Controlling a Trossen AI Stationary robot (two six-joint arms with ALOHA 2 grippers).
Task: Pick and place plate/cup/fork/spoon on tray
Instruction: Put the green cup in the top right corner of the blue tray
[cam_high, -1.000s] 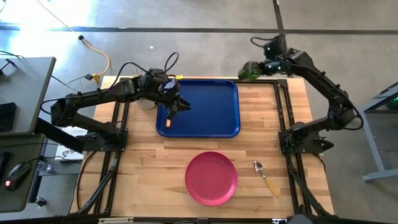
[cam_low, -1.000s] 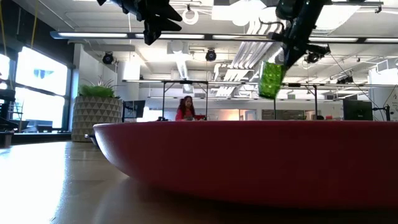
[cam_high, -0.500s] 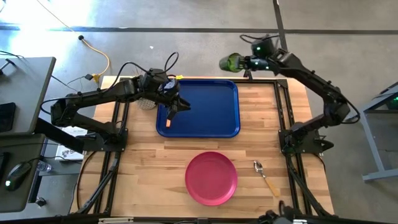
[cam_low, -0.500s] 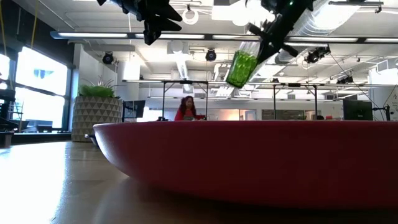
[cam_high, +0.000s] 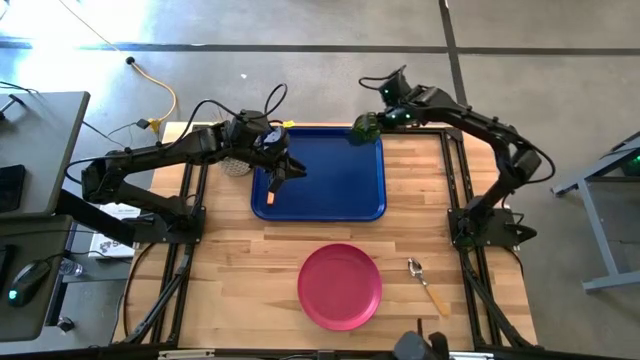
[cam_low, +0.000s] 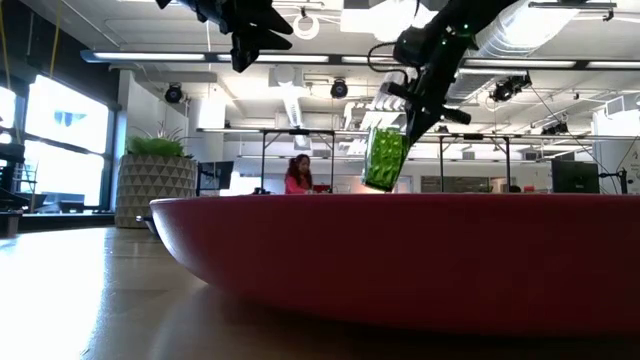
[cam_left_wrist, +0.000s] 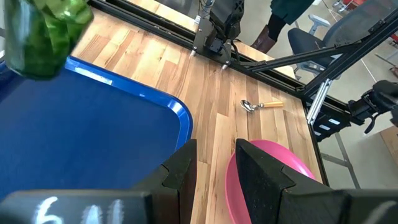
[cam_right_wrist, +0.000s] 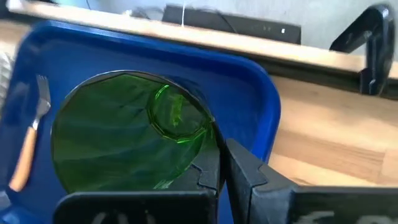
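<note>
High view: the right hand (cam_high: 372, 122) is clenched on the cup (cam_high: 363, 127), holding it over the tray's (cam_high: 340, 190) one o'clock corner, likely to set it down. The left hand (cam_high: 284, 172) hangs slack-fingered above the fork (cam_high: 271, 197) at the tray's eight o'clock. Plate (cam_high: 340, 286) and spoon (cam_high: 427, 283) wait on the wooden desk (cam_high: 230, 270); concrete floor lies beyond.

Two dark jointed arms, black cables
</note>
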